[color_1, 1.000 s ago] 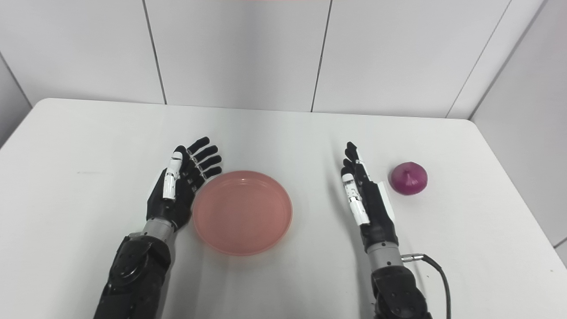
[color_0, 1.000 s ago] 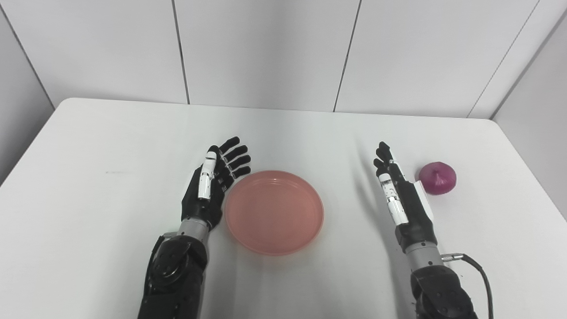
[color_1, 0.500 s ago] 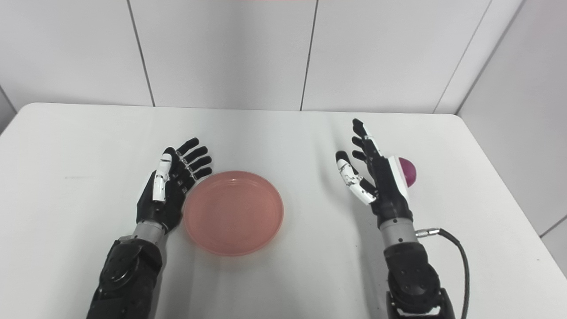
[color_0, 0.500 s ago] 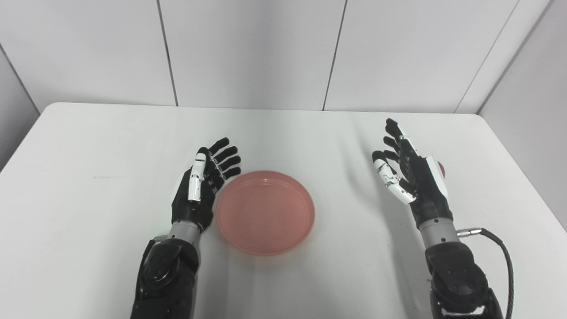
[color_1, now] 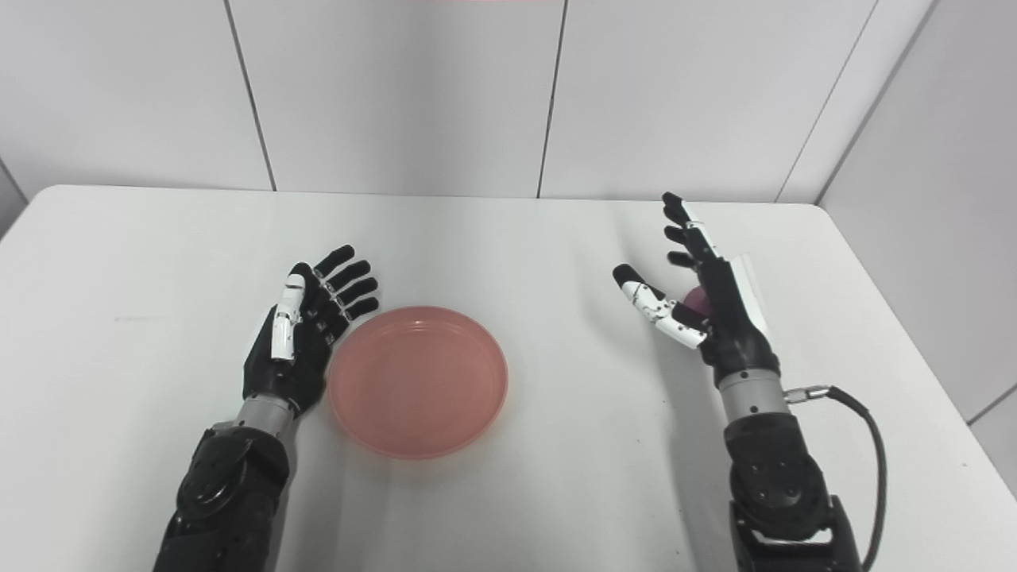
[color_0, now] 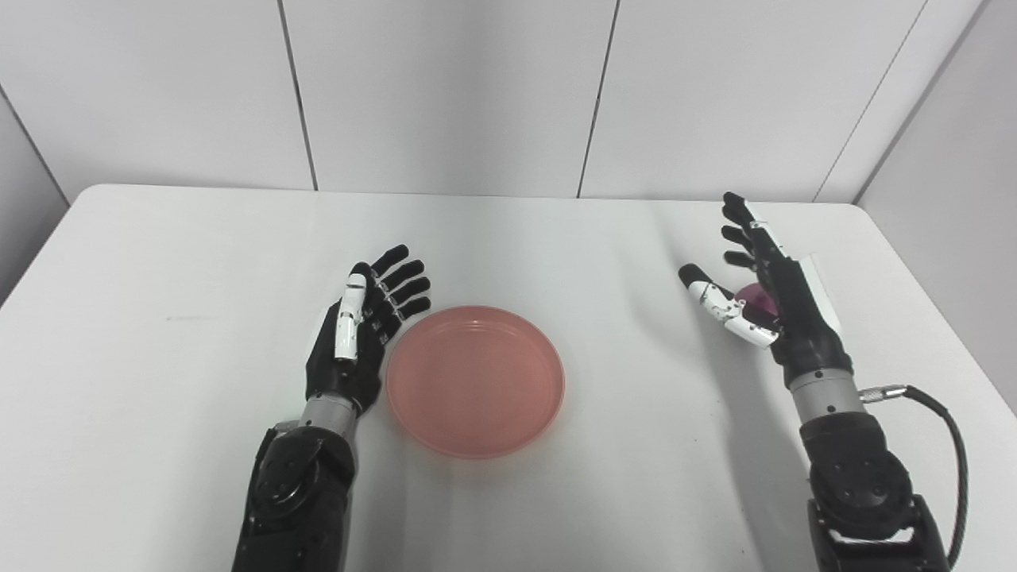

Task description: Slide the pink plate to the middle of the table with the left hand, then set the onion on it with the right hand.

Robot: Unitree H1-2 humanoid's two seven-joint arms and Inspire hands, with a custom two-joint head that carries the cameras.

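Observation:
A shallow pink plate [color_0: 475, 381] lies flat near the middle of the white table [color_0: 159, 262]. My left hand [color_0: 361, 334] rests open on edge against the plate's left rim, fingers spread and pointing away. At the right, my right hand [color_0: 767, 282] is raised and open, thumb out to the left. A purple onion [color_0: 753, 298] shows only as a small patch between thumb and palm; the hand hides most of it. Whether the hand touches the onion I cannot tell.
White wall panels rise behind the table's far edge. The table's right edge runs close beside my right arm, and a black cable [color_0: 949, 445] loops out from the right wrist.
My right hand has risen and moved right and away, coming over the onion with its thumb swung out; the onion is now mostly hidden. The left hand and plate stayed put. The camera shifted.

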